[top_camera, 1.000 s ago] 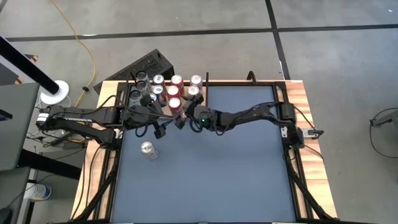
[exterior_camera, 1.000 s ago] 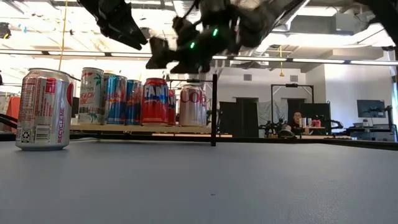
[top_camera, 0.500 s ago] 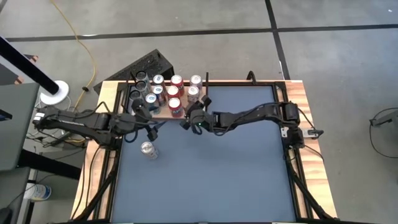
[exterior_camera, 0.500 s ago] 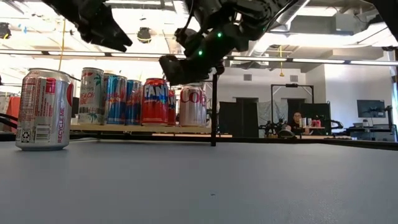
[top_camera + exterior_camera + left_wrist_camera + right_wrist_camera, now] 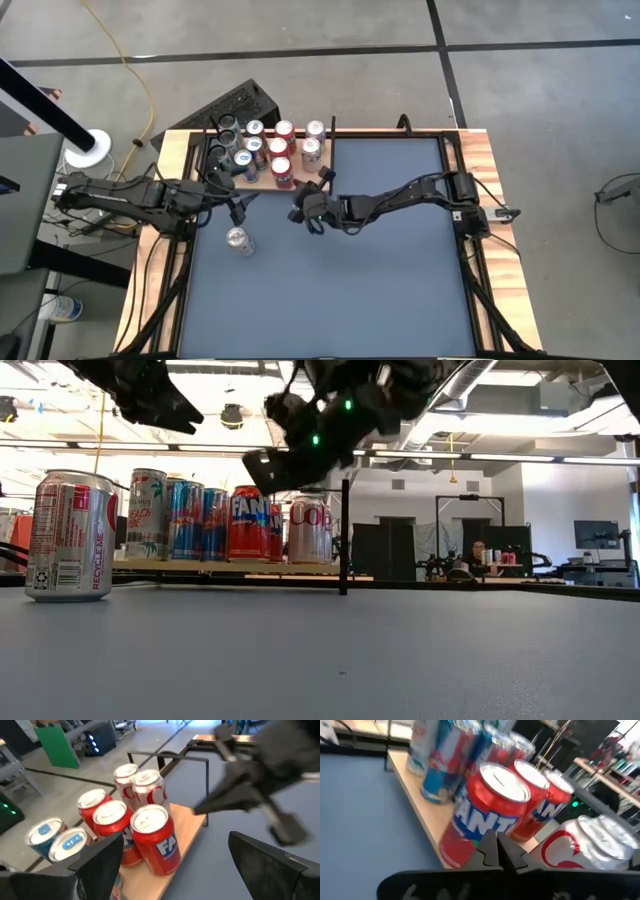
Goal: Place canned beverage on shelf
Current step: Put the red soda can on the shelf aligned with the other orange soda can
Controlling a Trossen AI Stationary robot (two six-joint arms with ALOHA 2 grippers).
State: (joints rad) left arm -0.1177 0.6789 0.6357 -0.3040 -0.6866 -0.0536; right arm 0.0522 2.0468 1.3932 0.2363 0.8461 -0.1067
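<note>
Placement of the remaining can [image 5: 238, 240], standing on the blue table [image 5: 380, 280] apart from the shelf [image 5: 262, 178], appears pending: left gripper [image 5: 236, 196], fingers spread and empty, must descend onto it, while right gripper [image 5: 301, 212] hangs clenched, empty.

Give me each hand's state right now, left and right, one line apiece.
Left hand: open, empty, facing the cans on the shelf.
Right hand: shut, holding nothing, over the table near the shelf's front edge.
</note>
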